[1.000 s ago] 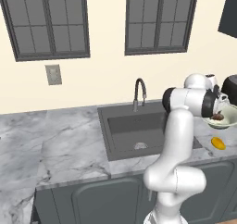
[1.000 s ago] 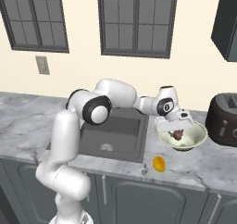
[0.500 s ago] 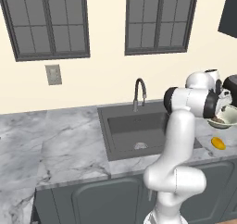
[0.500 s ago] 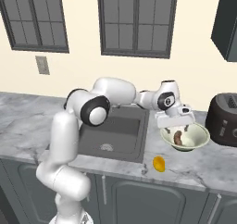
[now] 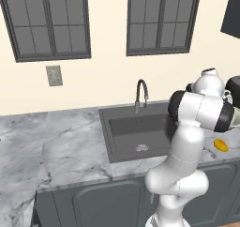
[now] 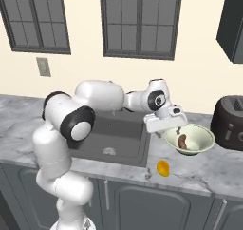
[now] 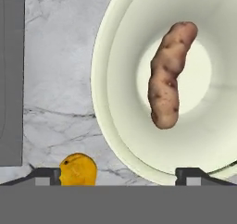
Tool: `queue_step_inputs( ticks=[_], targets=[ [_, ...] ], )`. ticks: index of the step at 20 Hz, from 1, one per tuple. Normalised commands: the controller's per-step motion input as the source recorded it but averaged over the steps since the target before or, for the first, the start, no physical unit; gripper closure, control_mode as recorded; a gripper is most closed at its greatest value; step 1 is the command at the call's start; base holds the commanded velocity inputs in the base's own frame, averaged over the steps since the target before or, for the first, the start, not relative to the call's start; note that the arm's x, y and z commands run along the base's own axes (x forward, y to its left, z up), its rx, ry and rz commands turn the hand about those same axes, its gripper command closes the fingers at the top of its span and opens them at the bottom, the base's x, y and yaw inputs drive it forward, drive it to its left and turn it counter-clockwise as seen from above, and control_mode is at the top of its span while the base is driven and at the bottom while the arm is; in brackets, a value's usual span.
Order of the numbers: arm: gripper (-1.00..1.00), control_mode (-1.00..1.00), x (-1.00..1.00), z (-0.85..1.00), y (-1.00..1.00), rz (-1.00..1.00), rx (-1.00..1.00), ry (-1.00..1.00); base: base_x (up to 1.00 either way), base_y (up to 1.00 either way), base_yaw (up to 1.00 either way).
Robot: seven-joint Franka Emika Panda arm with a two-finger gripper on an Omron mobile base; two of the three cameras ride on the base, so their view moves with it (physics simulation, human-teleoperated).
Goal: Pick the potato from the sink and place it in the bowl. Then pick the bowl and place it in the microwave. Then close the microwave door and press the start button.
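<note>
The orange-brown potato (image 7: 167, 75) (image 6: 182, 140) lies loose on the bottom of the pale cream bowl (image 7: 106, 79) (image 6: 201, 135), which stands on the counter right of the dark sink (image 6: 114, 134) (image 5: 136, 132). My gripper (image 6: 172, 131) (image 7: 118, 174) hangs open just above the bowl's left rim, with nothing between its fingers. One fingertip is over the bowl's edge and the other over the marble beside it. The microwave and its door are out of view.
A yellow-orange rounded item (image 6: 163, 167) (image 7: 77, 169) (image 5: 221, 145) lies on the counter near the front edge, between sink and bowl. A dark toaster (image 6: 230, 122) stands right of the bowl. The gooseneck faucet (image 5: 140, 92) rises behind the sink.
The jaws have opened and let the potato drop into the bowl. The hand has lifted and drawn back towards the bowl's left rim.
</note>
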Motion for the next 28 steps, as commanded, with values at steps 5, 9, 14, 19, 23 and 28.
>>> queue_step_inputs(
  ticks=[5, 9, 14, 19, 23, 28],
  targets=[
    [-1.00, -1.00, 0.00, -0.25, 0.09, 0.02, -0.08, 0.02, 0.00, 0.00, 0.00],
    [-1.00, -1.00, 0.33, -0.24, -0.09, 0.02, -0.01, 0.03, 0.00, 0.00, 0.00],
    [-1.00, -1.00, 0.68, -0.20, -0.23, 0.03, -0.01, 0.05, 0.00, 0.00, 0.00],
    [-1.00, -1.00, 0.58, -0.05, -0.41, 0.04, 0.00, 0.05, 0.00, 0.00, 0.00],
    [-1.00, -1.00, 0.44, -0.24, -0.45, 0.06, 0.00, 0.09, 0.00, 0.00, 0.00],
    [1.00, -1.00, 0.10, -0.27, -0.32, 0.03, 0.00, 0.09, 0.00, 0.00, 0.00]
  ],
)
